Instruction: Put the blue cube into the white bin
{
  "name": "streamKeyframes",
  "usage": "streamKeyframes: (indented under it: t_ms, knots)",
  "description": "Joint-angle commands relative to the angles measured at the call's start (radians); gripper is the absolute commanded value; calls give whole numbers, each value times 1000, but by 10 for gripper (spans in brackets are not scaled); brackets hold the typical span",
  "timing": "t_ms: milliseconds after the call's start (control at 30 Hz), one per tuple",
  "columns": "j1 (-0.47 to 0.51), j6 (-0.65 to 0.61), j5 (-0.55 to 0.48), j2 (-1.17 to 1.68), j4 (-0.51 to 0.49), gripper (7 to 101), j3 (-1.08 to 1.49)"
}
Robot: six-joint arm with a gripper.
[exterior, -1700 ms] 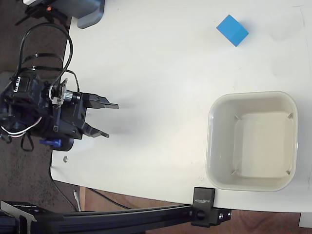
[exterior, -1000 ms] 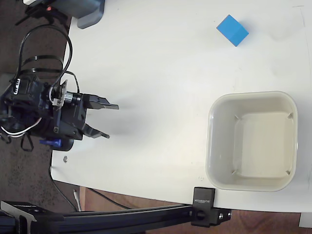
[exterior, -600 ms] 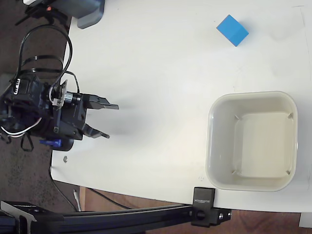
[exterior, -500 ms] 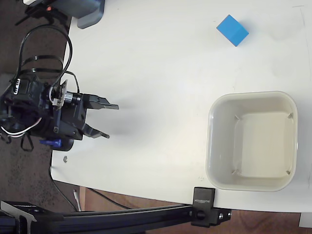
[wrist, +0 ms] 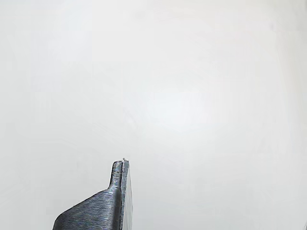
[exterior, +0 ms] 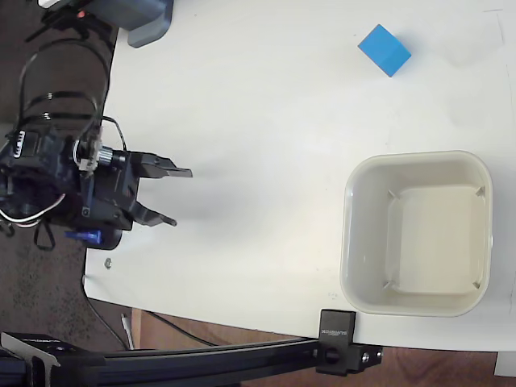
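gripper jaws apart, empty | blue cube far, path clear | white bin empty | grey box top-left

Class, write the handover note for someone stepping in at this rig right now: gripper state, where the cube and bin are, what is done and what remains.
Gripper: open and empty, at the left edge of the table in the fixed view, far from both task things.
Blue cube: on the table near the top right of the fixed view, untouched, outside the bin.
White bin: at the lower right, upright and empty.
Wrist view: only bare table and one fingertip.
Done: nothing yet.
Left: reach to the cube, grasp it, carry it over the bin, release.
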Motion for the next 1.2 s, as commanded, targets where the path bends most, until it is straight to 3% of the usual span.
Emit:
streamKeyframes:
  t_ms: [33, 167, 267, 567, 667, 767, 900, 1033, 1200]
  knots:
    - [60, -91, -115, -222, -28, 1003, -264]
    - [60, -166, -186, -546, 2, 1003, -554]
    - [20, -199, -227, -730, -46, 1003, -712]
    - [-15, -334, -376, -1167, -133, 1000, -1019]
    - [-31, -330, -359, -1252, -144, 1003, -1072]
    - [-74, -239, -278, -1296, -183, 1003, -1104]
    - [-175, 26, -29, -1393, -147, 1003, -1253]
    - [-272, 307, 239, -1574, 66, 1003, -1588]
    - [-357, 630, 433, -1888, 407, 1003, -2098]
